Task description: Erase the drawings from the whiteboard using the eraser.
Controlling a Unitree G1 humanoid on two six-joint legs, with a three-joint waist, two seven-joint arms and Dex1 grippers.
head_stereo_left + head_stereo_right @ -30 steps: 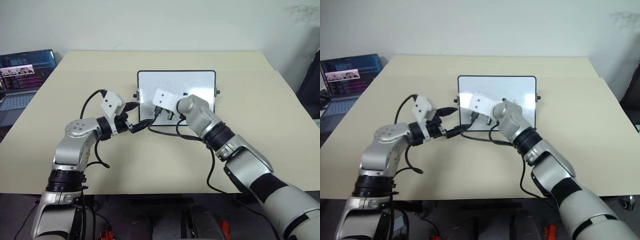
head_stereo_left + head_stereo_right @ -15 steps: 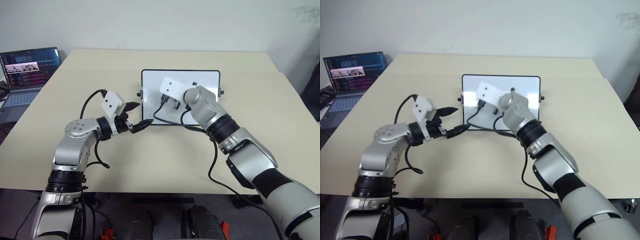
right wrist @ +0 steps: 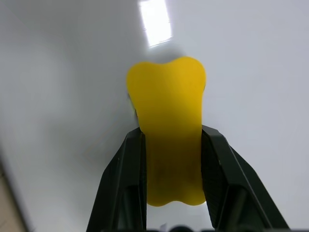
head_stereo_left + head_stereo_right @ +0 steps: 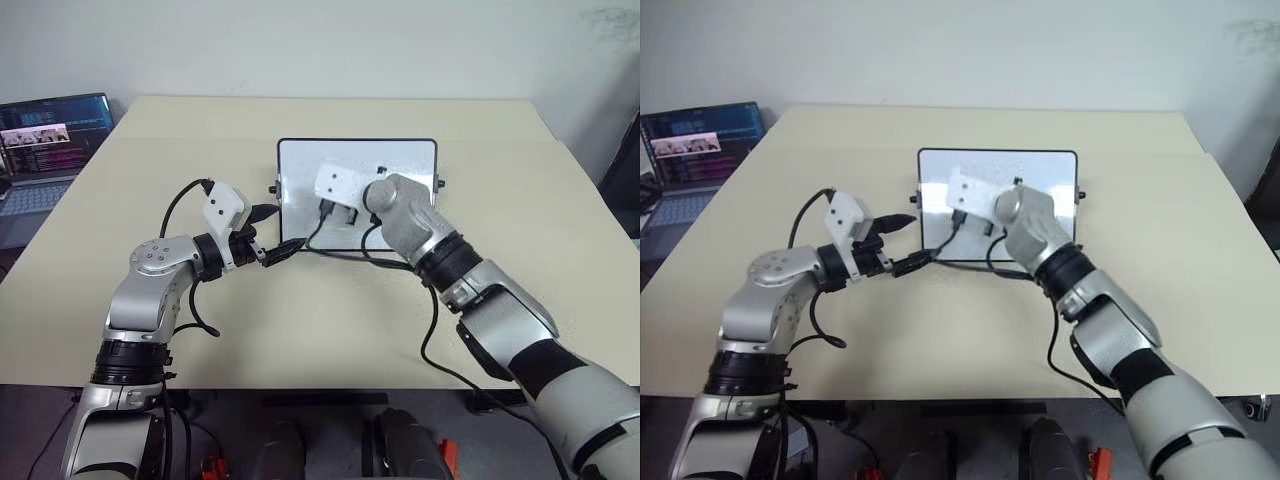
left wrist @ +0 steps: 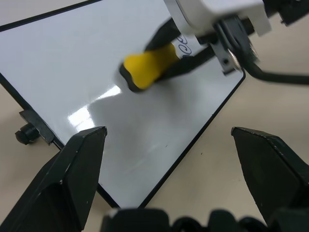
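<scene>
The right gripper (image 3: 170, 145) fingers pinch the yellow eraser (image 3: 167, 125) against the whiteboard (image 4: 400, 160); the left gripper (image 4: 268, 232) fingers gape beside its edge. A hard stroke could skid the unpinned board, leaving the scribble (image 5: 185, 45), seemingly uncleared.

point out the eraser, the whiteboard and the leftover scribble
eraser (image 3: 166, 116), right wrist view, on its yellow body between the fingers
whiteboard (image 5: 72, 63), left wrist view, on bare white surface
scribble (image 5: 185, 46), left wrist view, on the dark loops beside the eraser

Yellow eraser (image 5: 145, 67) – pressed on whiteboard (image 5: 72, 72), beside scribble (image 5: 183, 47).
</scene>
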